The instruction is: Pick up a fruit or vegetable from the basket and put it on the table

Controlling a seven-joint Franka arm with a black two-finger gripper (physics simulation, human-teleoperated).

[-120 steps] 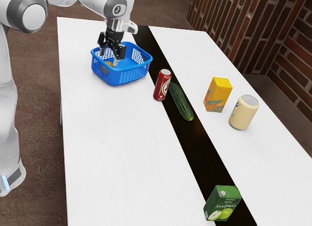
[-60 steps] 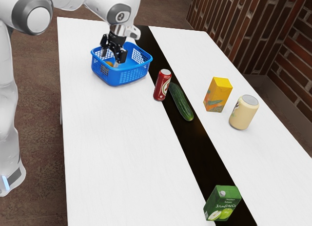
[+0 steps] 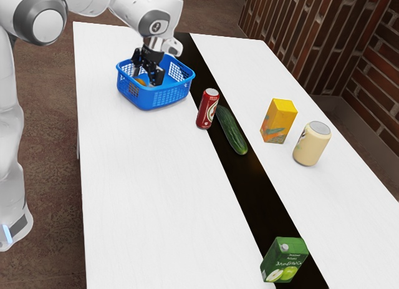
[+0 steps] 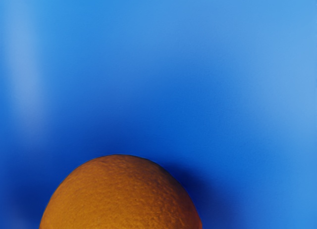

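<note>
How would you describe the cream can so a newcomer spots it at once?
On the white table, find the dark stripe running along it. On its side toward the exterior view's right stand a yellow carton and the cream can. That can is round, unlike the boxy carton, and pale, unlike the red can.

An orange point(image 4: 119, 194) is nestled in a basket point(image 3: 153, 100). A can point(image 3: 207, 109) is flanked by basket and cucumber point(image 3: 231, 130), a carton point(image 3: 278, 120) by cucumber and second can point(image 3: 311, 143).
</note>
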